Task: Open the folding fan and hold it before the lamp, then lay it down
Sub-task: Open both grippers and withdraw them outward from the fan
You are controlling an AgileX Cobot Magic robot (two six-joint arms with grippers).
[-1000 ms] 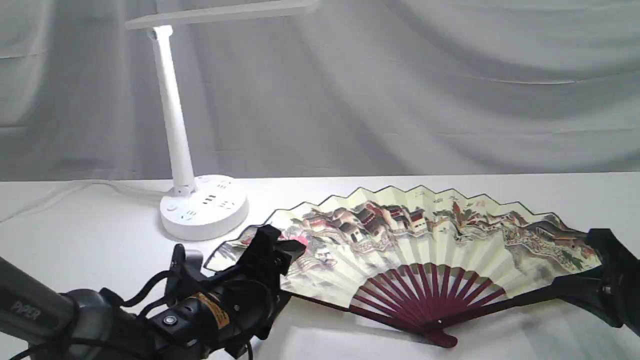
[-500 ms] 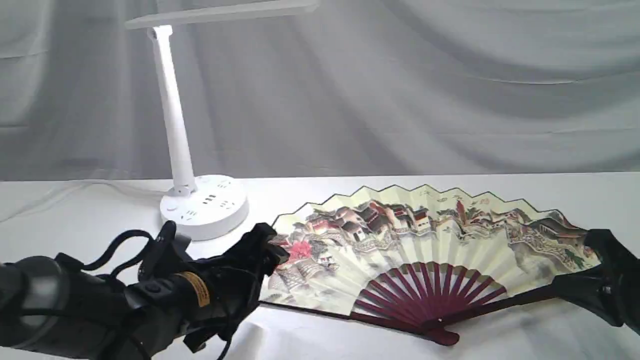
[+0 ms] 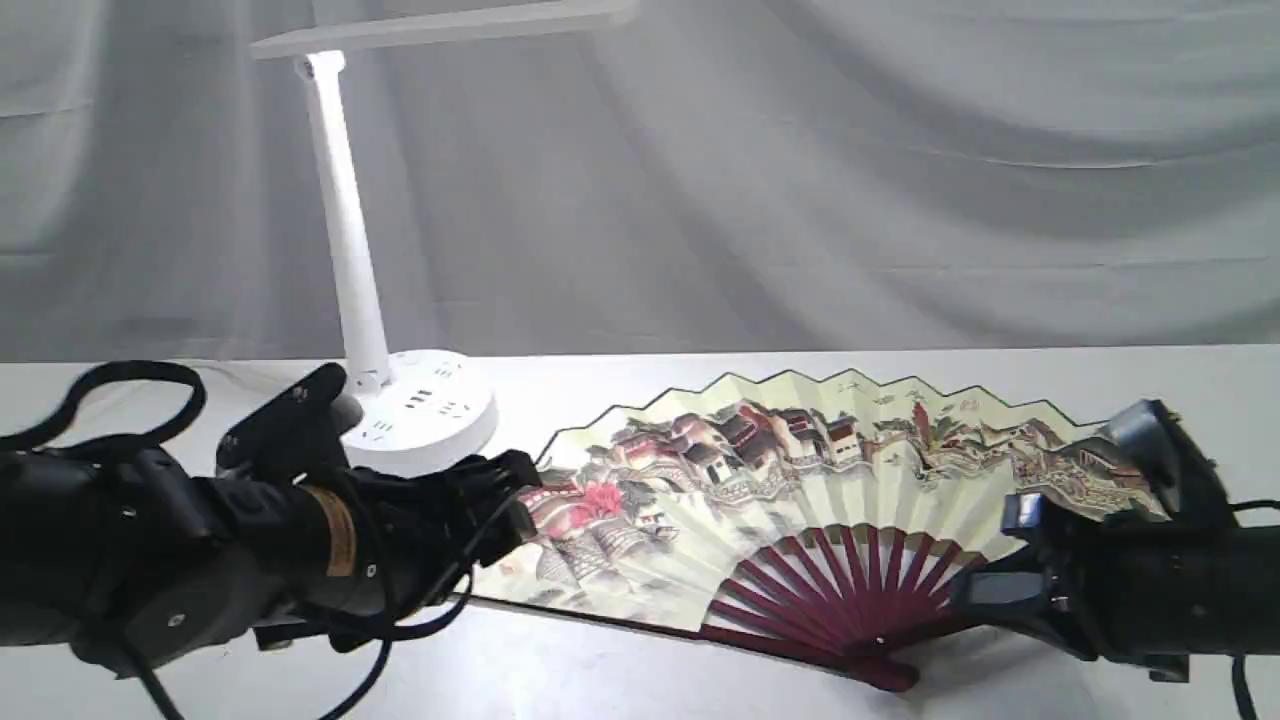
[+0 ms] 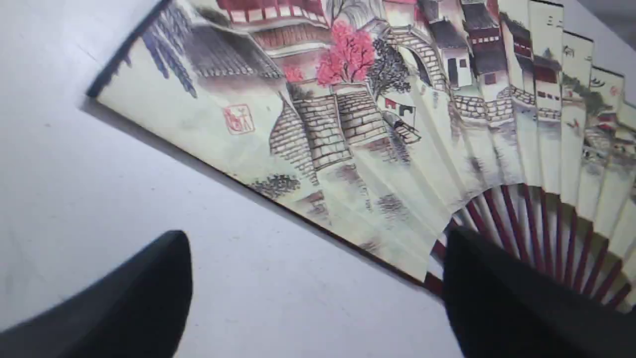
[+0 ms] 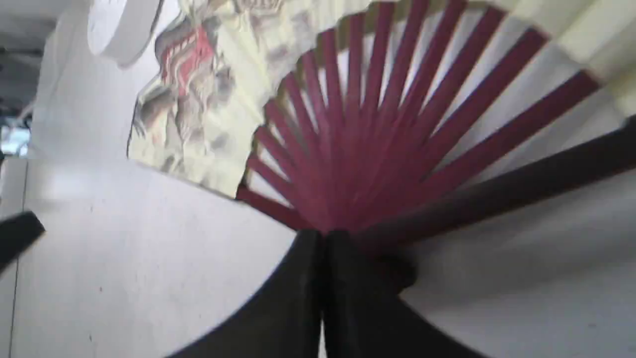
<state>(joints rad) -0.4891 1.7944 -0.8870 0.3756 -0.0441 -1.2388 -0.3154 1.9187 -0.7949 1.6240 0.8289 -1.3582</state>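
Your folding fan (image 3: 800, 470) lies spread open near the counter's (image 3: 640, 680) front edge, right of centre. It's light, tearable paper, so take the stiff maroon ribs (image 3: 860, 590). Your left gripper (image 4: 315, 248) gapes empty; your right gripper's (image 5: 323, 238) tips press together at the pivot (image 3: 885, 675).

On table (image 3: 640, 675), folding fan (image 3: 800, 470) lay spread, right of and before lamp (image 3: 345, 230) (gap between); left gripper (image 3: 510, 490) sat at its left edge, right gripper (image 3: 975, 590) by pivot.
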